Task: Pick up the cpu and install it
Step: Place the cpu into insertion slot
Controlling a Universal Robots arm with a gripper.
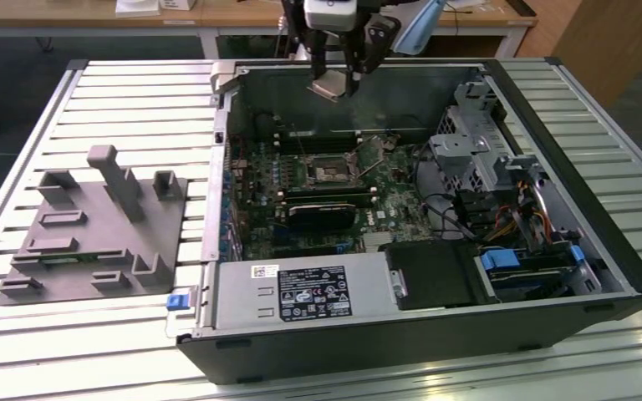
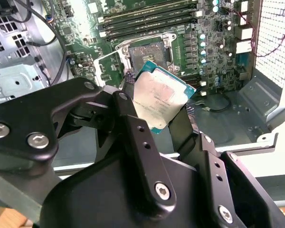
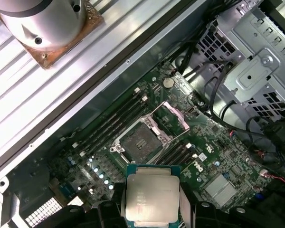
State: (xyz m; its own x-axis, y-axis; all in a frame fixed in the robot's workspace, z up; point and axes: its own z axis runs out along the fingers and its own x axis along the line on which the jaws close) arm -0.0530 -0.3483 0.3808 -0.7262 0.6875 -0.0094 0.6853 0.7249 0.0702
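Slatted metal table (image 1: 31,125) fills most of the exterior view, with wooden desks (image 1: 243,17) along the upper edge of the frame. An open computer case (image 1: 588,192) lies on the table, taking up the centre and right of the frame. A grey plastic block (image 1: 87,225) with upright posts sits at the left of the frame, apart from the case. Inside the case a green circuit board (image 1: 333,196) lies flat, and a grey power box (image 1: 298,292) sits at the lower centre. The gripper (image 1: 338,82) hangs at the upper centre of the frame, over the far end of the case. Its two black fingers (image 2: 133,123) pinch opposite edges of the cpu (image 2: 161,95) (image 3: 151,197), held tilted in the air with its silver top showing in both wrist views. The socket (image 1: 330,171) on the board lies below the cpu and apart from it, open, with its metal frame (image 3: 173,116) flipped up.
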